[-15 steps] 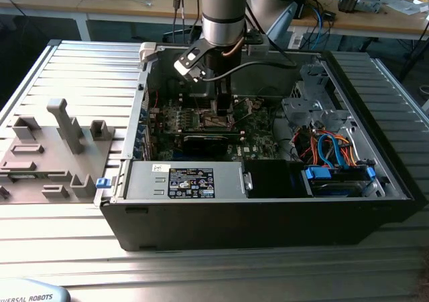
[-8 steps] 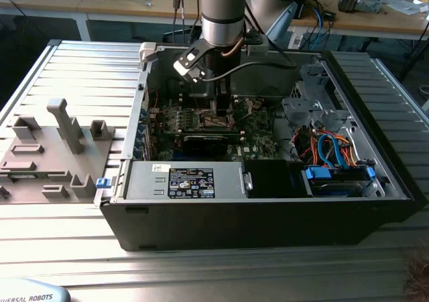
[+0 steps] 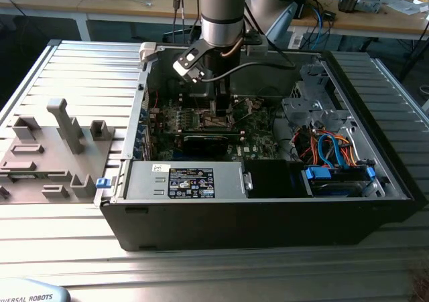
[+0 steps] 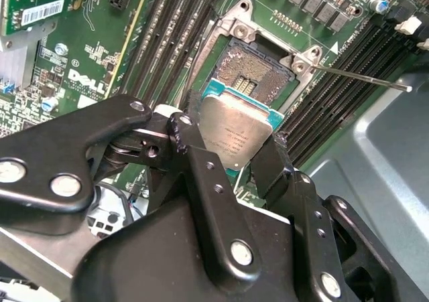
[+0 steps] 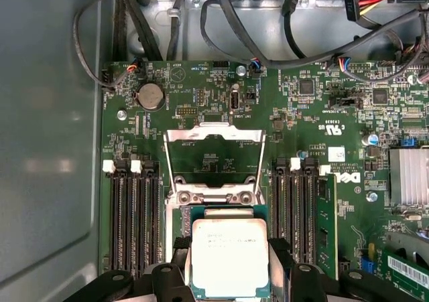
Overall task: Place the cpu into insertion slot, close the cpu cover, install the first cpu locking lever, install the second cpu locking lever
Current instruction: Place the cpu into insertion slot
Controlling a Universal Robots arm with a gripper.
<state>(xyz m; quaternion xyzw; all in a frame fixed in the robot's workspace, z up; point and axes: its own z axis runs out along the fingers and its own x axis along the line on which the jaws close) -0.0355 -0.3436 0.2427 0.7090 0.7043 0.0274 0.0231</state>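
between the two black fingers (image 4: 191, 131) of the gripper (image 4: 234, 141) sits the cpu (image 4: 234, 129), pinched by two opposite edges with its silver top facing the wrist. in the exterior view the gripper (image 3: 218, 111) reaches down inside the open computer case (image 3: 268, 208), over the green board (image 5: 201, 88).

the step in hand is, as i judge it, the first one: placing the cpu into the insertion slot. in the second wrist view the socket (image 4: 258, 71) lies just beyond the fingertips, and its field of small contacts is uncovered, so the chip is not yet seated. it hangs near the socket and partly over its near edge. in the first wrist view the cpu (image 5: 230, 258) is just in front of the cpu cover (image 5: 214, 135), which stands open past the gripper (image 5: 230, 265), its square window showing the board behind it. a thin metal lever (image 4: 362, 76) sticks out free to one side of the socket, not hooked down. rows of memory slots (image 5: 134, 215) run on both sides of the fingers.

to seat the chip, i think it must be level and its edges square with the socket frame, then go down gently, because the contacts look fine and could bend easily. if the corner marks match i cannot tell.
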